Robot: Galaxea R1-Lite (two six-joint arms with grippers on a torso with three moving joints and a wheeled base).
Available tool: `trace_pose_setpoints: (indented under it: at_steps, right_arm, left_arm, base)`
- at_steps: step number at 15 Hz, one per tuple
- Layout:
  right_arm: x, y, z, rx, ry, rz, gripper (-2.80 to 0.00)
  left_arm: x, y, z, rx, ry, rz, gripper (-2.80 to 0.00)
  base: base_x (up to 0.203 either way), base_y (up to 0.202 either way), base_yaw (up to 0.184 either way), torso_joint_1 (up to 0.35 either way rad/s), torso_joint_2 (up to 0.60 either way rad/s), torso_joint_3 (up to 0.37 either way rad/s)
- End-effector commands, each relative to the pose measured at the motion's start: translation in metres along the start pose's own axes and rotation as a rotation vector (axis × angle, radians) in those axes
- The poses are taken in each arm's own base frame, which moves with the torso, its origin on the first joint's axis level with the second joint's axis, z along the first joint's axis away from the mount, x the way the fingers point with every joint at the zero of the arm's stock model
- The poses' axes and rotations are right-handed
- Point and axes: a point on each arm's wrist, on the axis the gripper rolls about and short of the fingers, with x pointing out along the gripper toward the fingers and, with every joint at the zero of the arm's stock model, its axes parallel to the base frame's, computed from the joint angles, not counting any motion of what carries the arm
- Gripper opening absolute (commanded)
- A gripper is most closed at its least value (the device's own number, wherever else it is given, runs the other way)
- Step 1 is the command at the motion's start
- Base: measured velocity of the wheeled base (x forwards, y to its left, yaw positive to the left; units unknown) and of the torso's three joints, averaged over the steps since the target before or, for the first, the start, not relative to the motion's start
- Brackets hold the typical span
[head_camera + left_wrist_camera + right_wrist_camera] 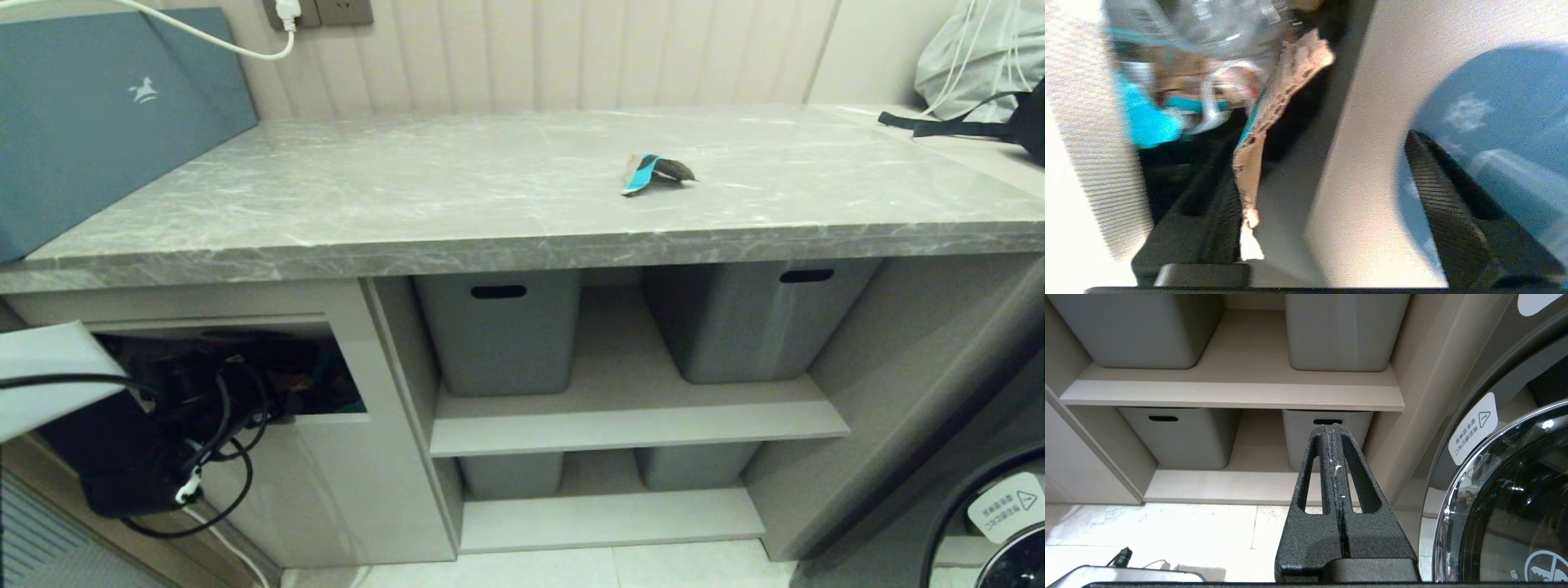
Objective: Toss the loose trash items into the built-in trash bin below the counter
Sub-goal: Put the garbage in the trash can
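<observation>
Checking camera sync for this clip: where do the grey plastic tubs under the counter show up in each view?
Head view: upper-shelf grey tubs in the open shelving right of the trash bin opening, two more below.
Left wrist view: not in it.
Right wrist view: four tubs; lower right one behind the right gripper.
Shared landmark: the beige shelf board.

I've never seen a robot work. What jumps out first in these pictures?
A bright blue-striped paper scrap lies alone on the grey stone counter. Below at the left, the left tool reaches into the open trash bin; its fingers stand apart and a torn brown scrap hangs between them over the rubbish inside. The right tool hangs shut before the grey tubs.
</observation>
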Motion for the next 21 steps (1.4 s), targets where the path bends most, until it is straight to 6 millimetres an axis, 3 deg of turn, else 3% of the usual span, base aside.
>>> trace_pose_setpoints:
  at_steps: [1,6,9,18,21]
  right_arm:
    - [0.000,0.000,0.000,-0.001,-0.002,0.001,-2.80]
    - [0.000,0.000,0.000,0.000,0.000,0.001,-2.80]
    - [0.000,0.000,0.000,-0.001,-0.001,0.001,-2.80]
    - [0.000,0.000,0.000,-0.001,-0.002,0.000,-2.80]
    - [0.000,0.000,0.000,0.000,0.000,-0.001,-2.80]
  left_arm:
    - [0.001,0.001,-0.001,0.010,0.003,0.007,0.00]
    - [0.002,0.006,-0.002,-0.010,0.020,0.071,0.00]
    - [0.007,-0.006,-0.004,-0.095,0.035,0.019,0.00]
    - [0.004,-0.005,0.001,-0.385,0.019,0.067,0.00]
    - [0.004,-0.005,0.000,-0.395,0.021,0.069,0.00]
  base:
    - [0.000,0.000,0.000,0.000,0.00,0.000]
    - [0.000,0.000,0.000,0.000,0.00,0.000]
    - [0.000,0.000,0.000,0.000,0.00,0.000]
    - [0.000,0.000,0.000,0.000,0.00,0.000]
    - [0.000,0.000,0.000,0.000,0.00,0.000]
